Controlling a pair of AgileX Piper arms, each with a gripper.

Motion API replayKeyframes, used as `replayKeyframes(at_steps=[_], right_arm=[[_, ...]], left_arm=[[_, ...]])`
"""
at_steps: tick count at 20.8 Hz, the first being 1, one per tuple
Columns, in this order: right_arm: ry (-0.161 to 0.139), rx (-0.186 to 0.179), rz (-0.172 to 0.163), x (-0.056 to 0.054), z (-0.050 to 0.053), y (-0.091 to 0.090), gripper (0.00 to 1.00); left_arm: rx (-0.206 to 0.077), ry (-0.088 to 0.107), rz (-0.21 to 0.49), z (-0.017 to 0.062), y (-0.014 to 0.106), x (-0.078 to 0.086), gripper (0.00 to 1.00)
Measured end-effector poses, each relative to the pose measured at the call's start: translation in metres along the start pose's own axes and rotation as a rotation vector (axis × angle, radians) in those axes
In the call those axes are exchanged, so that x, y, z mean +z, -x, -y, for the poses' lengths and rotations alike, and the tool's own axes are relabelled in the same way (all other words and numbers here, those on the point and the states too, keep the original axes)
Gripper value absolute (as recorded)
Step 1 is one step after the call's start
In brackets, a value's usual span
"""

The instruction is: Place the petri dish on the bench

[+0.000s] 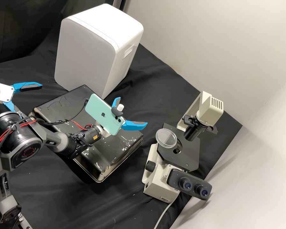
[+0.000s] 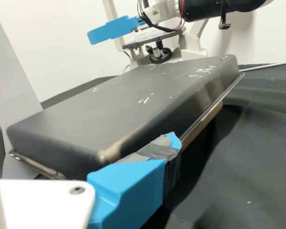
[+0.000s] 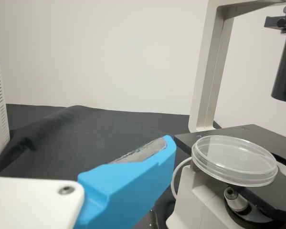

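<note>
A clear, round petri dish (image 1: 166, 137) (image 3: 234, 160) lies on the black stage of a beige microscope (image 1: 177, 159) at the right of the bench. My right gripper (image 1: 132, 111) hangs open and empty just left of the dish, above the bench, and does not touch it. One of its blue fingers (image 3: 133, 176) points toward the dish. My left gripper (image 1: 25, 95) (image 2: 83, 133) stands open and empty at the far left, beside the near corner of an upturned dark metal tray (image 1: 95, 149) (image 2: 128, 105).
A white box-shaped appliance (image 1: 98, 44) stands at the back. The dark tray lies between the two grippers. Black cloth (image 1: 155, 82) covers the bench, with free room behind and in front of the tray. The wall is close behind the microscope.
</note>
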Motion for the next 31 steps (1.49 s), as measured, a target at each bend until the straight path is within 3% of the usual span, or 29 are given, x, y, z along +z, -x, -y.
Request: replayKeyframes(at_steps=[3,10,16,21,25,31], right_arm=[[0.0,0.0,0.0,0.0,0.0,0.0,1.0],[0.0,0.003,0.004,0.001,-0.001,0.0,1.0],[-0.058,0.013,0.076,0.023,-0.006,0.01,1.0],[-0.08,0.062,0.1,0.038,-0.017,0.012,1.0],[-0.08,0.078,0.144,0.053,-0.021,0.013,1.0],[-0.074,0.112,0.163,0.064,-0.03,0.002,1.0]], left_arm=[[0.006,0.009,0.011,-0.0015,-0.001,-0.001,1.0],[0.007,0.006,0.013,-0.0018,-0.002,-0.001,1.0],[0.002,0.008,0.013,-0.0009,-0.002,-0.002,1.0],[-0.004,0.008,0.03,0.0001,-0.003,0.001,1.0],[-0.003,0.009,0.031,0.0,-0.003,0.002,1.0],[-0.003,0.009,0.031,0.0,-0.003,0.002,1.0]])
